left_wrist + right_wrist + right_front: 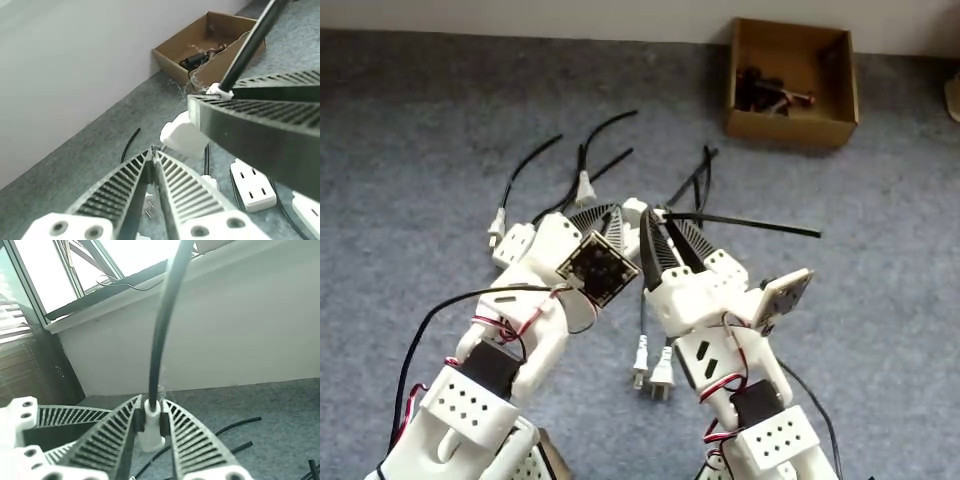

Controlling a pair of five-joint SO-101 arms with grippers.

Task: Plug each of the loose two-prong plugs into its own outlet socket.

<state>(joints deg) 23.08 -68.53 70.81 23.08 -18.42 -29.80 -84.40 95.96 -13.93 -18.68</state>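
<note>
My right gripper (656, 220) (150, 412) is shut on a white two-prong plug (150, 426), whose black cord (750, 226) sticks out to the right over the carpet. My left gripper (616, 214) (152, 151) sits just beside it, fingers together with nothing seen between them. The plug's white body lies at both tips; I cannot tell whether the left gripper touches it. Two loose white plugs (651, 366) lie between the arms. Other corded plugs (497, 226) (584, 188) lie at the back left. White outlet sockets (252, 185) rest on the carpet below the right gripper's finger (260, 125).
A cardboard box (840, 128) holding dark parts stands at the back right, near the wall. Another white outlet (514, 243) lies by the left arm. Black cords (695, 180) spread over the grey carpet behind the grippers.
</note>
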